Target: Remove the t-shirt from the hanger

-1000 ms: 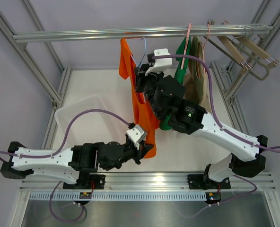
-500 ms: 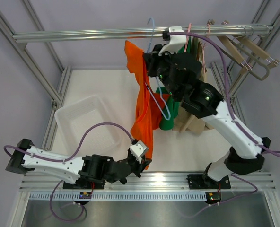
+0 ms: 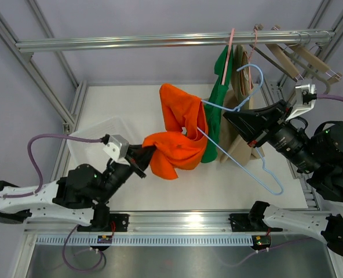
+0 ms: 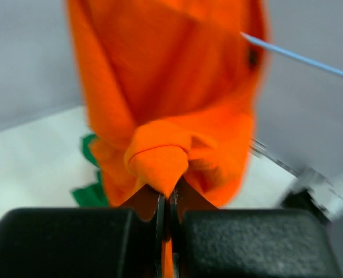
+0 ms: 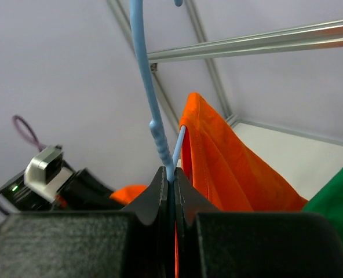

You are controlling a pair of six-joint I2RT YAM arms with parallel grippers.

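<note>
Most of the job looks done, though not all. The orange t-shirt (image 3: 180,130) hangs bunched at the centre of the frame, clear of the rail. One arm of the light-blue hanger (image 3: 241,160) seems still threaded into its upper right side. The left gripper (image 3: 143,155), lower left of centre, has its jaws pinching a fold of the cloth. The right gripper (image 3: 228,117), right of centre, has its jaws pressed on the hanger's wire. What remains, I judge, is drawing the two fully apart.
</note>
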